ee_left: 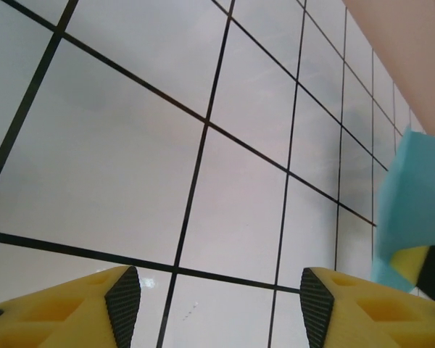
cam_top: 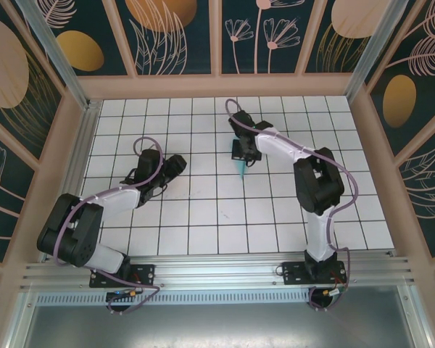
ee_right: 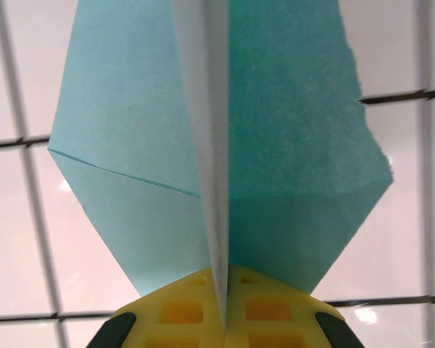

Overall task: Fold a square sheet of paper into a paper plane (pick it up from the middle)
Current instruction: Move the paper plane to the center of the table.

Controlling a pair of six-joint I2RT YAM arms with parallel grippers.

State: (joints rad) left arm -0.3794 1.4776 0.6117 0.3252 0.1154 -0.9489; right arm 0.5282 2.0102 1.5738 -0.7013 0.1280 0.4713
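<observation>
White tiled table point(cam_top: 203, 232), black grid lines, spreading out under both my arms. Nearest, along the bottom of the overhead view, my two bases are bolted to the metal rail point(cam_top: 217, 272).

Up from the lower left goes my left arm, and my left gripper point(cam_top: 175, 165) lies low over the tiles, left of centre. On its wrist camera the yellow fingers point(ee_left: 72, 312) stand well apart at the bottom edge, bare tile between them, gripping nothing.

From the lower right my other arm reaches just above centre, and my right gripper point(cam_top: 244, 151) points down. It's clamped tight on the paper plane point(ee_right: 290, 145): the centre crease is pinched between my fingers at the bottom of the wrist frame, and turquoise wings fan upward on both sides, the right one ragged at its edge. Overhead, the plane is a turquoise sliver under that gripper; whether its tip meets the tiles, I can't tell.

Beyond, a pale wooden frame point(cam_top: 217, 85), then dark walls point(cam_top: 174, 36) painted with leaves and gold ovals.
</observation>
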